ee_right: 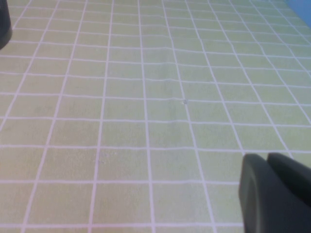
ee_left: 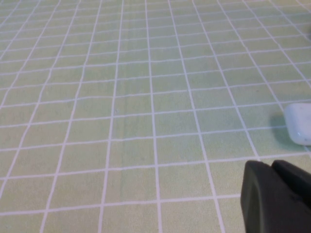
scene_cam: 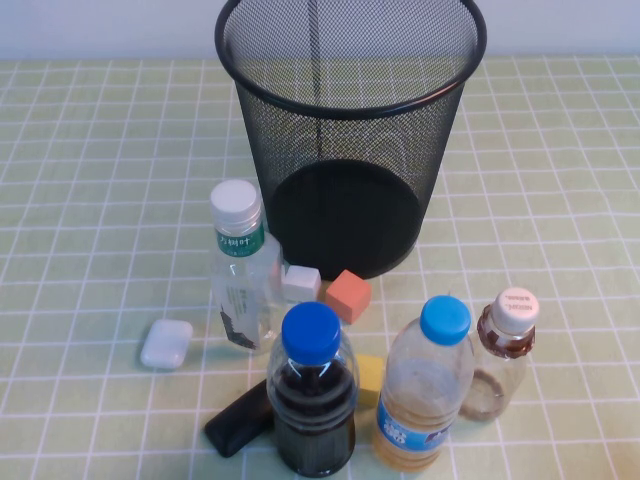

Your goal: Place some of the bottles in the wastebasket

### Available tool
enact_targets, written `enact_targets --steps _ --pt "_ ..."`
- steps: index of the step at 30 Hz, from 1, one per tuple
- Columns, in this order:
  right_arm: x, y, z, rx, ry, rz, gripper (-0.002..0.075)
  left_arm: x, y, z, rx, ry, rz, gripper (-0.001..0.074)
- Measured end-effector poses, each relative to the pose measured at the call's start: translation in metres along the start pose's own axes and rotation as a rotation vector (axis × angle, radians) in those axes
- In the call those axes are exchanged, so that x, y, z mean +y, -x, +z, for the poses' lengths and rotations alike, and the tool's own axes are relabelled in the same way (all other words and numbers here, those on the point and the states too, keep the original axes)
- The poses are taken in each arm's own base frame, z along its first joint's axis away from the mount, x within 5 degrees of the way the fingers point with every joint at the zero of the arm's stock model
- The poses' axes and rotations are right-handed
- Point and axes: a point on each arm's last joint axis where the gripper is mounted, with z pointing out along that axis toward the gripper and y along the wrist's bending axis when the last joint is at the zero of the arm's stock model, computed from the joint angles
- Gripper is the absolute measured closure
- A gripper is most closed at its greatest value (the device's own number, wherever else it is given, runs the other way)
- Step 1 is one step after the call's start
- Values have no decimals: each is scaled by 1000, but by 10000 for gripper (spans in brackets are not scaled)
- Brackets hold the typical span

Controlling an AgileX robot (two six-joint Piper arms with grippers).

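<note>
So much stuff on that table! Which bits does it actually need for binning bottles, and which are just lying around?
Needed:
green-label bottle
brown-tinted bottle
wastebasket

Just lying around:
dark-liquid bottle
yellowish-liquid bottle
white case
white cube
orange cube
black object

The left gripper and right gripper hang over bare cloth.

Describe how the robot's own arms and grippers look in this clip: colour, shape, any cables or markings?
Little shows. Neither arm appears in the high view. Each wrist view catches only a matte black, rounded, moulded piece at the frame's corner: the left gripper and the right gripper, each with a seam or groove. No cables or markings are visible.
</note>
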Motion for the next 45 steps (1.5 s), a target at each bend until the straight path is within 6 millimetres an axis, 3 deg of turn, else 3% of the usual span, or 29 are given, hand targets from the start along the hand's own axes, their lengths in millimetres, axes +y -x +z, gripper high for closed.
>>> enact_targets --steps 22,35,38,45 --pt "0 0 0 0 0 0 736 0 1 0 -12 -2 -8 740" --pt "0 0 0 0 0 0 736 1 31 -5 -337 -73 -468 740" --pt "0 0 0 0 0 0 736 -4 41 -9 -254 -116 -504 739" --pt "0 0 0 0 0 0 736 -17 93 -10 98 -198 -386 739"
